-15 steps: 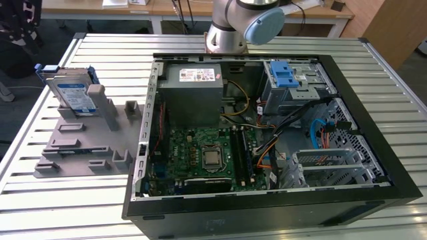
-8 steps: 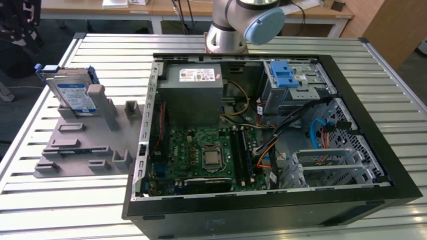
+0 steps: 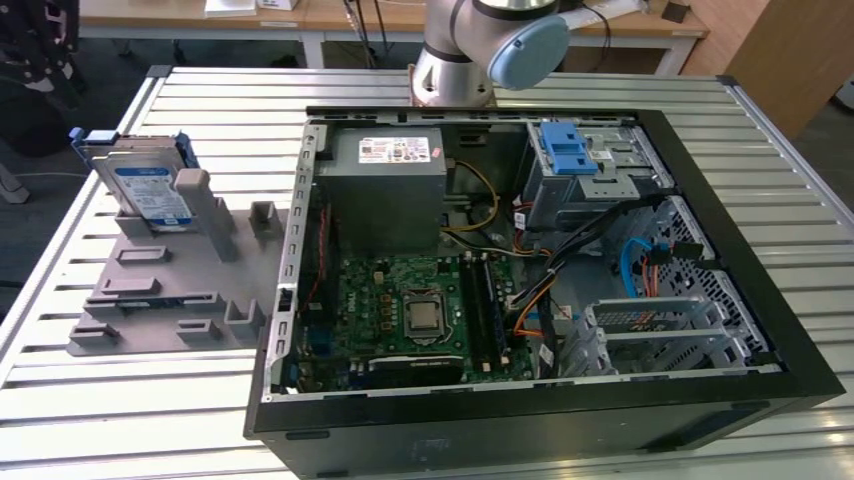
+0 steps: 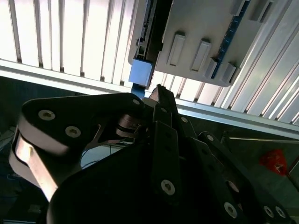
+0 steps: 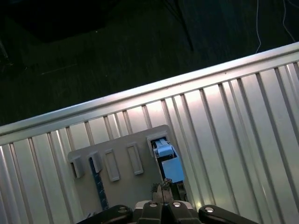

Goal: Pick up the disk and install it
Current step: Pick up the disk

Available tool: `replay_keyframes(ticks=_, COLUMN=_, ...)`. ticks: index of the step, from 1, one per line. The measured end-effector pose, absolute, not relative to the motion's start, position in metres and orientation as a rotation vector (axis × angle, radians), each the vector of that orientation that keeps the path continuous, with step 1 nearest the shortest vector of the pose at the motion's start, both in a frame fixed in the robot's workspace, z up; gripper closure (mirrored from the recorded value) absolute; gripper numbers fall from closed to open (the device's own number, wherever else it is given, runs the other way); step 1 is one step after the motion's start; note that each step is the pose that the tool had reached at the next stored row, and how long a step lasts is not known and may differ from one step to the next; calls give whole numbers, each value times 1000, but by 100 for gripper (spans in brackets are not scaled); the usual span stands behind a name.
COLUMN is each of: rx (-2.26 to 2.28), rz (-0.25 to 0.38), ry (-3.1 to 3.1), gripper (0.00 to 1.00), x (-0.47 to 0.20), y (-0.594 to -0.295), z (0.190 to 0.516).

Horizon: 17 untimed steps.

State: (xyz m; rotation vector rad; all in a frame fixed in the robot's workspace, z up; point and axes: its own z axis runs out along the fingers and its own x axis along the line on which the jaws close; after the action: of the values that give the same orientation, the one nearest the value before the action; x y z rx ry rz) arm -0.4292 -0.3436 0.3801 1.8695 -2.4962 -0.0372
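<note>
The disk (image 3: 144, 185) stands on edge in the grey fixture (image 3: 174, 290) at the exterior view's left, its blue-and-white label and blue rails showing. In both wrist views I look down on its thin top edge with a blue rail end (image 5: 172, 170) (image 4: 141, 72). My black gripper (image 5: 161, 189) (image 4: 159, 88) hangs above the disk, apart from it. Its fingertips lie close together with nothing between them.
An open computer case (image 3: 747, 400) lies on the slatted metal table (image 3: 200, 100), to the fixture's right in the exterior view. Inside are a motherboard (image 3: 414, 305), a grey power supply (image 3: 387, 185), cables, and a drive cage with a blue latch (image 3: 571, 150). The arm's base (image 3: 454, 60) stands behind the case.
</note>
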Motion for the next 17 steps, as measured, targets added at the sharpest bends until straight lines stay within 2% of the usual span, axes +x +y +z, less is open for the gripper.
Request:
replay_keyframes(ticks=8, rx=2001, rz=-37, ry=-2396, gripper=89, x=-429, y=-344, z=379)
replay_keyframes(ticks=14, rx=2037, rz=-10, ry=-2393, gripper=89, x=-429, y=-342, z=375)
replay_keyframes(ticks=15, rx=2045, rz=-9, ry=-2387, gripper=89, x=-429, y=-342, z=374)
replay_keyframes(ticks=16, rx=2052, rz=-9, ry=-2381, gripper=83, x=-430, y=-342, z=372)
replay_keyframes(ticks=17, rx=2058, rz=-10, ry=-2376, gripper=83, x=-430, y=-342, z=371)
